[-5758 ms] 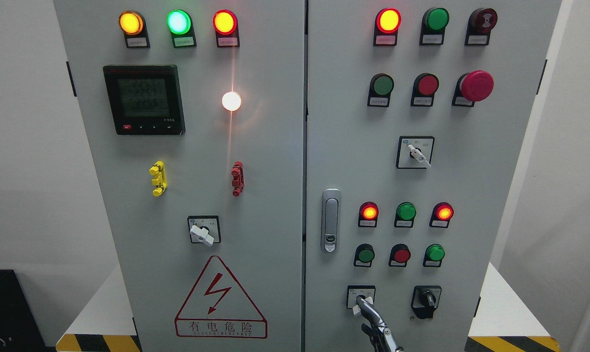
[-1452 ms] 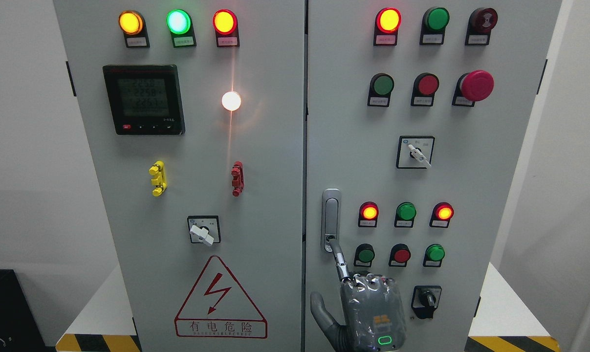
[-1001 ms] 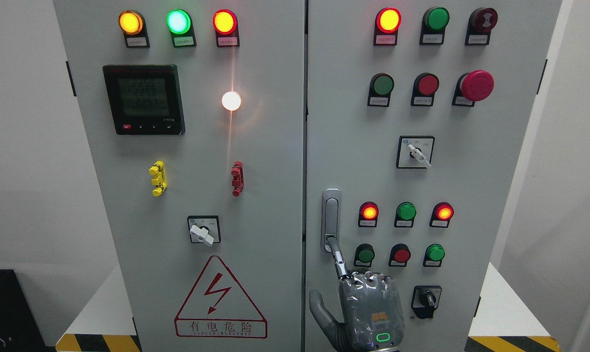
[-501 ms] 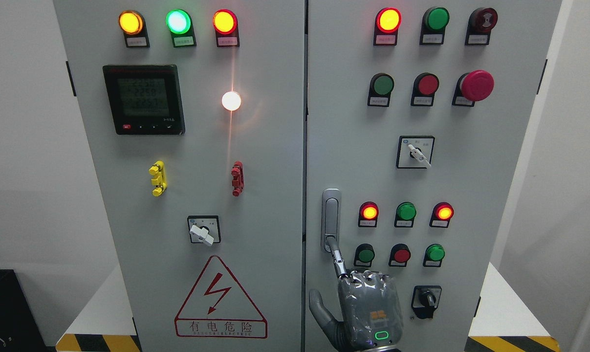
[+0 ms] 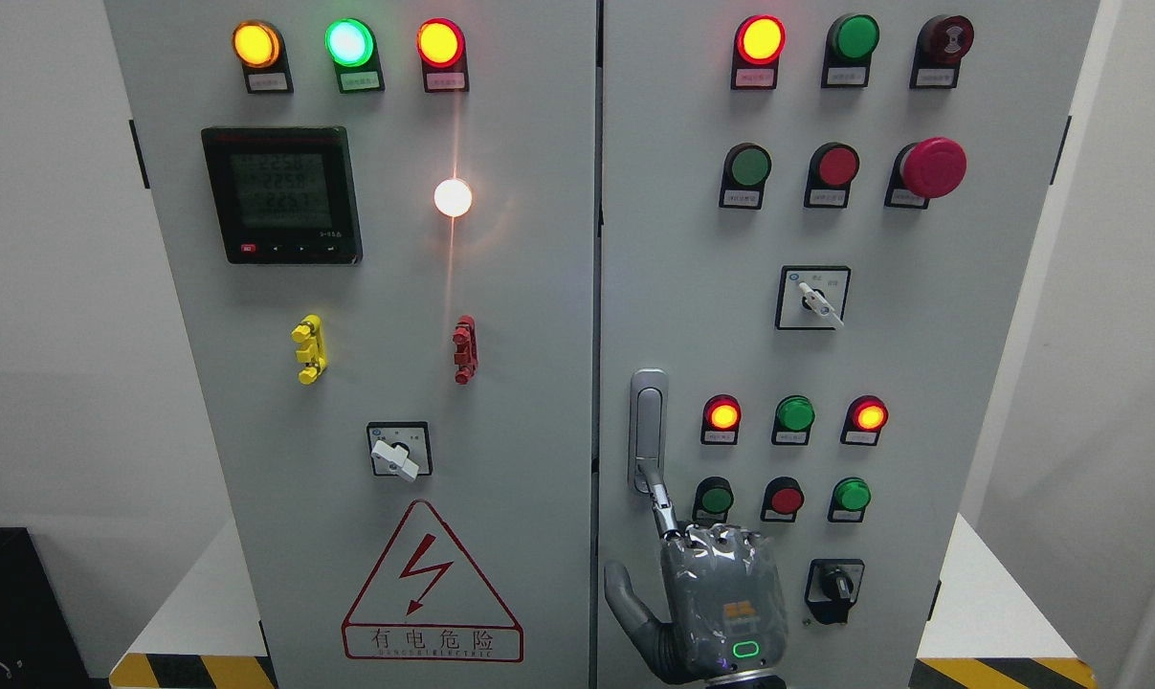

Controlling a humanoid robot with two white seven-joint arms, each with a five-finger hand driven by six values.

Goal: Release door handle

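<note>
Your robot's right hand [image 5: 721, 603], grey-shelled with a green light glowing near the wrist, rises from the bottom edge right of the middle, in front of the right door [image 5: 921, 383] of the pale grey double-door electrical cabinet. One index finger [image 5: 661, 498] is stretched straight up and slightly left, its tip touching the lower end of the silver, upright, oblong door handle [image 5: 648, 411], at the lock part. The other fingers are curled into the palm and the thumb [image 5: 625, 598] juts out to the left; the hand grips nothing.

The handle sits flush on the right door, just beside the seam between the two doors and left of the lit red round lamp [image 5: 721, 414].

Compared with half a second ago, you see almost no change: the fingertip stays at the same spot on the handle's lower end and the hand has drifted only slightly. Nearly six seconds ago only a fingertip showed at the bottom edge, resting on the white selector switch below; that switch is now hidden behind the hand.

On the left door, the black digital meter [image 5: 281, 194] shows changed readings; the digits are too small to read.
</note>
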